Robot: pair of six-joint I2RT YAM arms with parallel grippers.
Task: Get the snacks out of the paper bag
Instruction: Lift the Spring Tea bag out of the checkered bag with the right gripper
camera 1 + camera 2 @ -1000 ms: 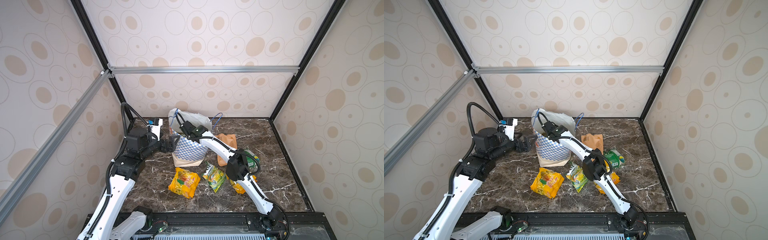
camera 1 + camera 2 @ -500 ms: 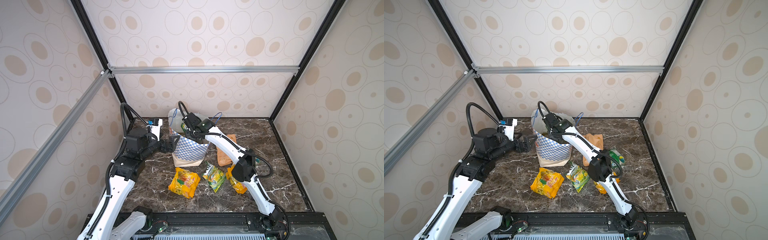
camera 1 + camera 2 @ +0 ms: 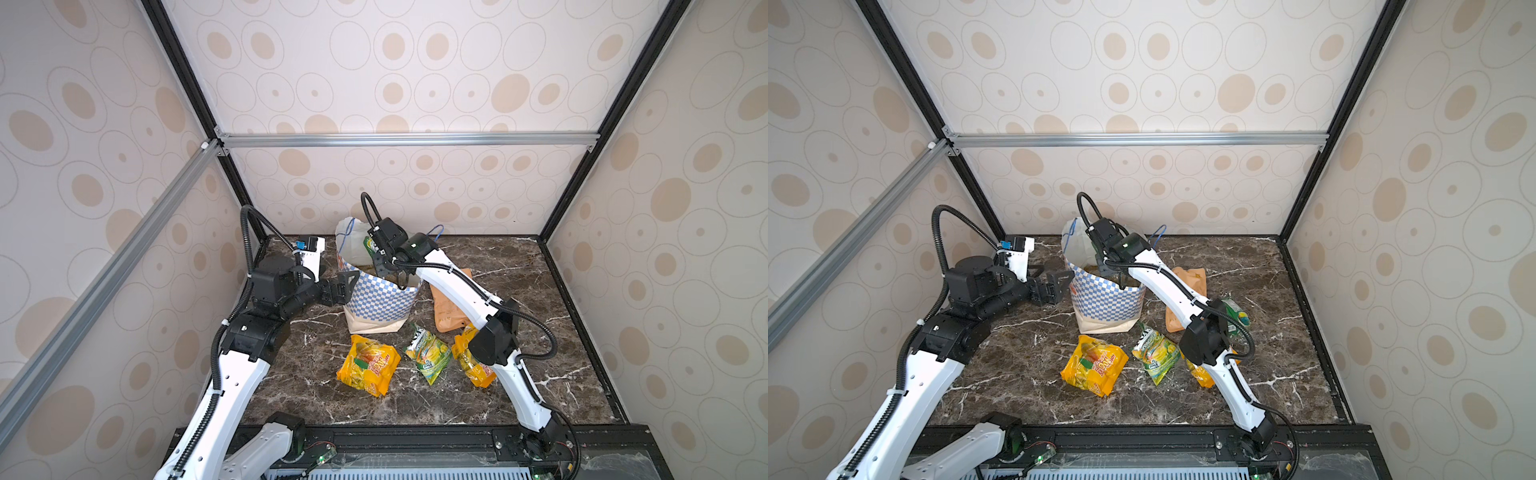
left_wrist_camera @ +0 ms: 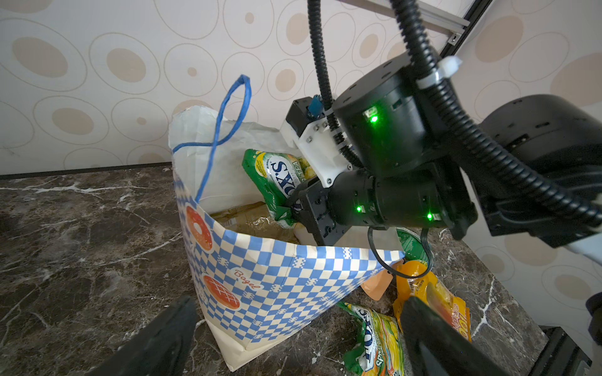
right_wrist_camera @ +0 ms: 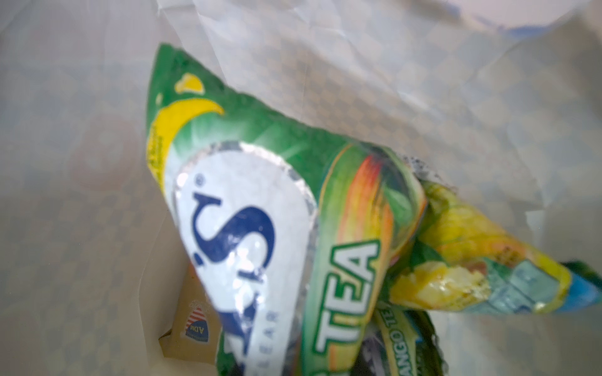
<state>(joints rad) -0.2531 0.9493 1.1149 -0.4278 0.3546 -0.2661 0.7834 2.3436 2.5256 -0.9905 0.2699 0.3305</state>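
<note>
Right claw [image 4: 292, 208] clamped green packet [image 4: 277, 172], long axis near-upright, within paper bag [image 4: 277, 270] mouth | way out lay upward | left claw [image 3: 348, 286] gaped empty beside bag.

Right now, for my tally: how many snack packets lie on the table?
5: front yellow packet, green-yellow packet beside it, orange packet under the right arm, tan pouch by the bag, green packet behind that arm. Others may hide.

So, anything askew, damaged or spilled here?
Only the paper bag: its far wall is crumpled, so the mouth gapes unevenly. The right gripper is shut on a green Fox's packet in that mouth. Nothing spilled.
</note>
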